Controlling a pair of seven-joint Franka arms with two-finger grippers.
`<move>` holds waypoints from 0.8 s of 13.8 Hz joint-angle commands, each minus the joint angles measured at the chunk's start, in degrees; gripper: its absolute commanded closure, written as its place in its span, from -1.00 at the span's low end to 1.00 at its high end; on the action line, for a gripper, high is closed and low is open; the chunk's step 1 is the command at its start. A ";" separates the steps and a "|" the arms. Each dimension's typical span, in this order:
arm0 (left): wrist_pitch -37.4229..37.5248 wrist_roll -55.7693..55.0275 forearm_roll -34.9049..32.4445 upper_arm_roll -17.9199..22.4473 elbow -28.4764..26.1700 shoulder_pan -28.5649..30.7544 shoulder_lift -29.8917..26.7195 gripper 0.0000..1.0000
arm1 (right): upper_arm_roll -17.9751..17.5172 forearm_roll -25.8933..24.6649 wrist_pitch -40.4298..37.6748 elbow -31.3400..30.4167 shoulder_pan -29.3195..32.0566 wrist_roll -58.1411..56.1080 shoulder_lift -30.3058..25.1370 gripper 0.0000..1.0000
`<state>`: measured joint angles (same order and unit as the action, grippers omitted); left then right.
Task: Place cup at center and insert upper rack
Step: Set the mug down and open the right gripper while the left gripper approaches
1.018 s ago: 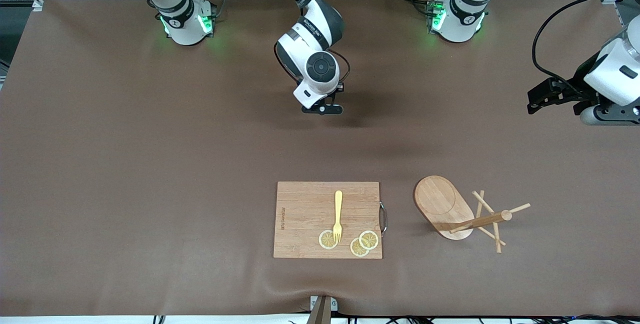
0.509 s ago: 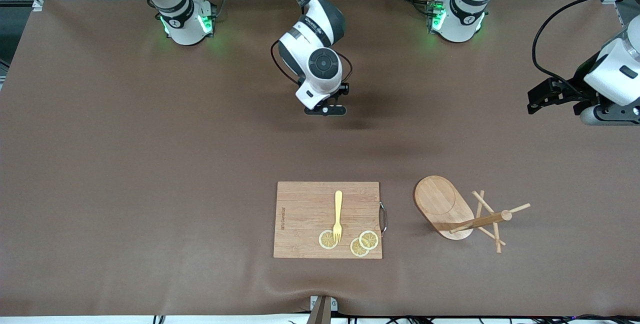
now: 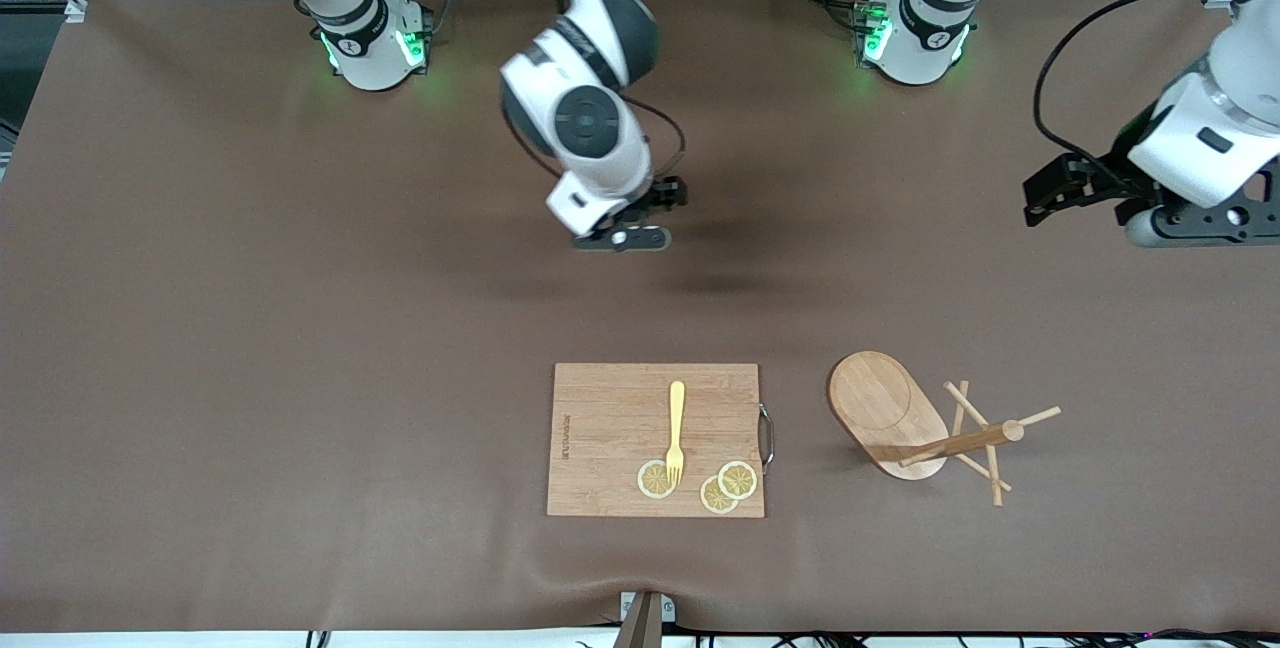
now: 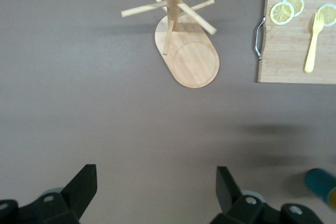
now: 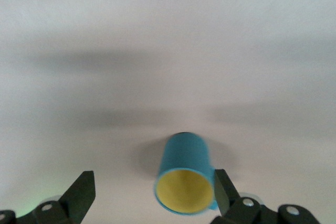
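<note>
The cup [image 5: 184, 179], teal with a yellow inside, stands upright on the brown table right under my right gripper [image 5: 153, 187]. That gripper is open, and the cup sits close to one of its fingers [image 5: 223, 187] with nothing gripped. In the front view the right gripper [image 3: 640, 218] hangs over the table's middle and its hand hides the cup. The cup's edge [image 4: 320, 184] shows in the left wrist view. The upper rack [image 3: 940, 433], a light wooden mug tree, stands nearer the front camera toward the left arm's end. My left gripper [image 3: 1050, 198] hovers open and empty above the table there, with the rack [image 4: 181, 40] ahead of it.
A rectangular wooden cutting board [image 3: 610, 408] lies beside the rack, nearer the front camera than the cup. On it are a yellow fork [image 3: 676, 428] and three lemon slices [image 3: 737, 480]. A metal handle [image 3: 767, 438] sits on the board's edge facing the rack.
My right gripper has opened, let go of the cup and risen above it. The left gripper has shifted slightly toward the table's middle.
</note>
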<state>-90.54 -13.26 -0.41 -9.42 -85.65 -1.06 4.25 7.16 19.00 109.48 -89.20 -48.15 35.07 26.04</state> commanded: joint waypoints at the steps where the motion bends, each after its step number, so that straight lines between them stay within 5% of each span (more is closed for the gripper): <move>1: 0.02 -7.10 0.68 -2.09 0.40 -0.25 -0.30 -1.00 | -1.01 -0.72 -6.80 -0.54 7.17 -6.75 -6.68 -1.00; 3: -0.24 -11.24 0.68 -3.93 0.31 -0.34 -0.21 -1.00 | -0.92 -2.81 -11.81 -0.10 11.92 -9.04 -10.46 -1.00; 6: -0.77 -16.08 0.33 -5.70 0.31 -1.13 0.58 -1.00 | -1.10 -12.65 -15.69 0.61 16.93 -13.52 -15.30 -1.00; 11: -3.14 -29.43 0.32 -5.96 0.84 -8.85 2.25 -1.00 | -1.01 -13.64 -18.87 2.18 29.23 -24.84 -20.32 -1.00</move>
<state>-92.85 -37.98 -0.41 -15.46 -85.69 -7.70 5.81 7.39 6.32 91.41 -87.58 -23.83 14.68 7.49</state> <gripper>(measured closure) 0.000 0.000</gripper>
